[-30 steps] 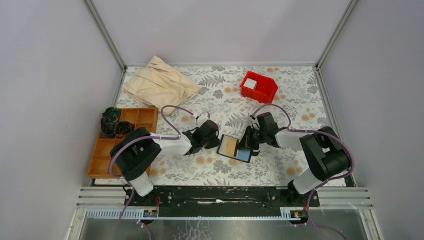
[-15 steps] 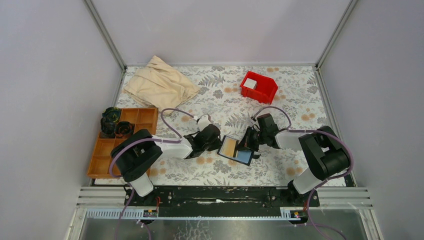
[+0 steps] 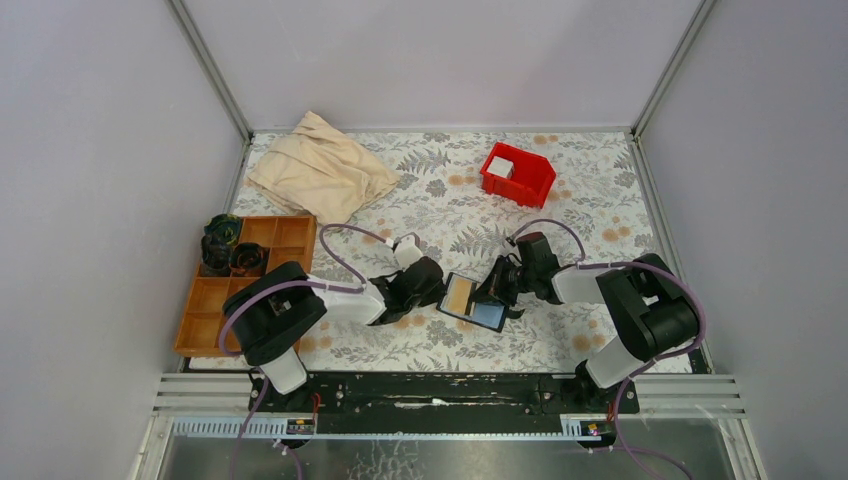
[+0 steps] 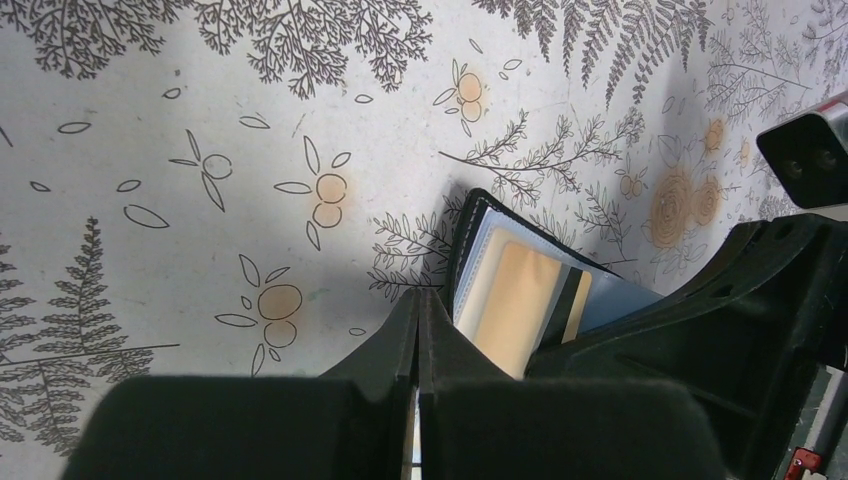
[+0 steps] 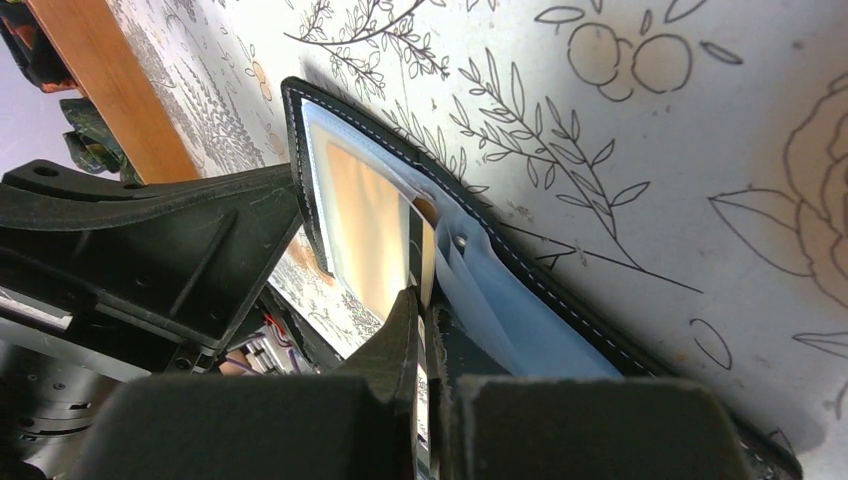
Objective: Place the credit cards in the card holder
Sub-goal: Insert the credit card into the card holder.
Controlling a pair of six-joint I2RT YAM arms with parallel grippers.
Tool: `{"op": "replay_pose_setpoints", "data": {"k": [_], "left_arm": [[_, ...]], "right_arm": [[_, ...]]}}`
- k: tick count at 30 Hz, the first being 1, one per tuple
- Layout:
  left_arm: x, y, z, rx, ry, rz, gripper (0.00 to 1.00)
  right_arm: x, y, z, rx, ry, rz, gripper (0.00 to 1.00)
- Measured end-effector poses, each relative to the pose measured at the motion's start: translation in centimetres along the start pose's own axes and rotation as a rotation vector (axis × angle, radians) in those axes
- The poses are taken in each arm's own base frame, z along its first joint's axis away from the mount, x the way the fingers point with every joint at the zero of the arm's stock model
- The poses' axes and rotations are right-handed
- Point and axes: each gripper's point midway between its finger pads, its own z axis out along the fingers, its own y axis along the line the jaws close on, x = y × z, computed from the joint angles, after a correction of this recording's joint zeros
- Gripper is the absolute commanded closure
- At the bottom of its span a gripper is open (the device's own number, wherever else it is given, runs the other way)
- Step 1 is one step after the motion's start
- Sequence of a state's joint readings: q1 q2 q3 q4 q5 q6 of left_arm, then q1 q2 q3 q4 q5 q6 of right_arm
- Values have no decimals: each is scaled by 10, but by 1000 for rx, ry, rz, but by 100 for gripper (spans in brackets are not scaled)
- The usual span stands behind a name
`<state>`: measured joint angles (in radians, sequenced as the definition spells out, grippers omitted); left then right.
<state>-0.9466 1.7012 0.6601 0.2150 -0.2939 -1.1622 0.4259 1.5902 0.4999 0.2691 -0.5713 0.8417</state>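
Since 1 second ago the left gripper (image 3: 434, 291) has slid toward 5 o'clock, nearer the small black leather-like bifold card holder (image 3: 470, 300), which lies open on the floral table cover (image 3: 440, 190) with a tan card (image 4: 510, 300) in its clear sleeve. Its jaws are pressed together, tips just beside the holder's 9 o'clock edge. From 2 o'clock, the right gripper (image 5: 417, 300) is clamped on a thin card (image 5: 415, 245) seen edge-on, its end at the sleeve mouth.
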Motion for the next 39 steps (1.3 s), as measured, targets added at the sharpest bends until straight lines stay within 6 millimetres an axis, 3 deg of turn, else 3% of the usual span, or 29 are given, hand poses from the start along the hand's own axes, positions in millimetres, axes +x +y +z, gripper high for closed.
{"op": "replay_pose_setpoints", "data": {"k": [10, 16, 20, 39], "left_arm": [[0, 1, 0, -14, -17, -31, 100], [0, 1, 0, -21, -19, -67, 100], [0, 0, 0, -22, -18, -89, 100], [51, -40, -6, 92, 198, -141, 100]], "right_arm": [[0, 2, 3, -20, 16, 53, 98], [-1, 4, 2, -24, 18, 76, 65], [-1, 11, 1, -35, 13, 51, 53], [-5, -18, -38, 241, -62, -147, 47]]}}
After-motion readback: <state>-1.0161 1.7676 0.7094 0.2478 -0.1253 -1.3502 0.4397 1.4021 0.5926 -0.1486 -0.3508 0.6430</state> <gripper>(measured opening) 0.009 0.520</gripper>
